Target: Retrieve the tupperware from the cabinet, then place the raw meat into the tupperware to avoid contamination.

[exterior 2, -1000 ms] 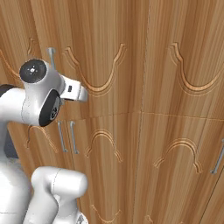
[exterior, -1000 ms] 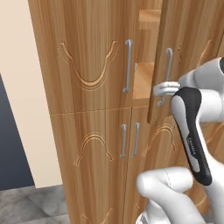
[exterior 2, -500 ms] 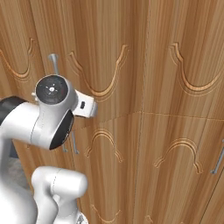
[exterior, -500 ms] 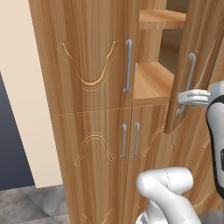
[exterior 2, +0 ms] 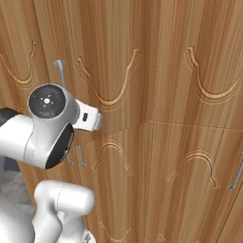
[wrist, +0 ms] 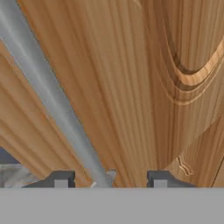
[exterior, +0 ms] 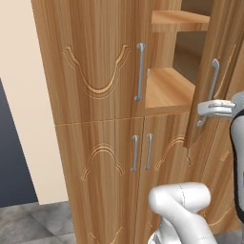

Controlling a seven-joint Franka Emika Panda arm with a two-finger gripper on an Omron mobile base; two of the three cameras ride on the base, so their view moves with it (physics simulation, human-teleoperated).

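Note:
The tall wood cabinet (exterior: 95, 57) has its upper right door (exterior: 224, 57) swung partly out. My gripper (exterior: 205, 108) sits at the lower end of that door's silver bar handle (exterior: 214, 90). In the hand view the handle (wrist: 48, 92) runs down between my fingertips (wrist: 61, 178), with a gap on each side, so the gripper (wrist: 109, 179) is open around it. From the right base view the door's outer face (exterior 2: 118, 57) blocks the inside. The tupperware and the raw meat are out of view.
Two bare wood shelves (exterior: 169, 88) show inside the opened compartment. The upper left door is shut, with its handle (exterior: 139, 71) beside the gap. Below are two shut doors with paired handles (exterior: 142, 152). A pale wall (exterior: 24, 95) lies left of the cabinet.
The upper right door has swung further open and my hand has gone with it to the right. The fingers have spread apart around the handle.

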